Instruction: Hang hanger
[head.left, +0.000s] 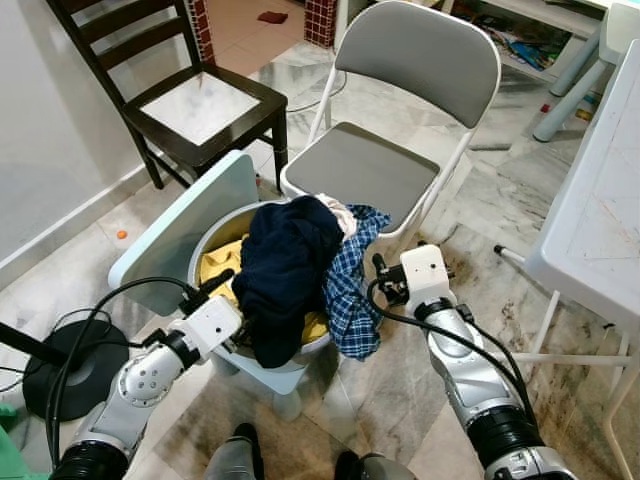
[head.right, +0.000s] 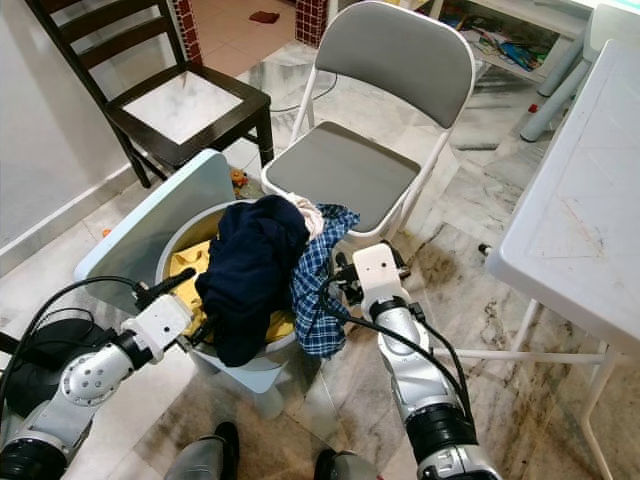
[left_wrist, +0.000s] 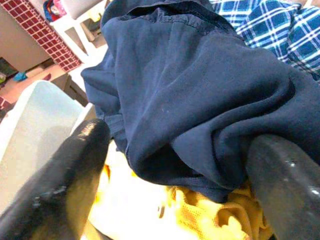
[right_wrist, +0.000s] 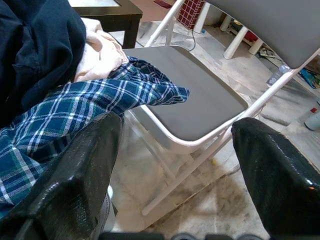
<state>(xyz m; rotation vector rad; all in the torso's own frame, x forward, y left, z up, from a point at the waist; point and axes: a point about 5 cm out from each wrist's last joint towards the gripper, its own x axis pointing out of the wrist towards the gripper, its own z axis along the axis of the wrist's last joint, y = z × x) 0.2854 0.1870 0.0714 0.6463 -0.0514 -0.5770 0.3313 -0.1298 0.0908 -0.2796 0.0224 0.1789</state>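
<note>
1. Frankly, I see no hanger; clothes fill the basket (head.left: 205, 245) at frame centre.
2. Left gripper (head.left: 215, 287) gapes wide at the navy shirt (head.left: 285, 270): soft, limp, light.
3. Right gripper (head.left: 383, 275) wide, beside the plaid shirt (head.left: 350, 300); I'd pinch the collar.

a dark navy garment (head.left: 285, 270) is lying crumpled on top of a laundry heap and draping over the front rim of a round pale basket (head.left: 222, 222). a blue plaid shirt (head.left: 350, 300) is hanging over the rim, touching its right side. a yellow cloth (head.left: 215, 265) is lying underneath, and a white cloth (head.left: 340, 212) is peeking out at the top.
</note>
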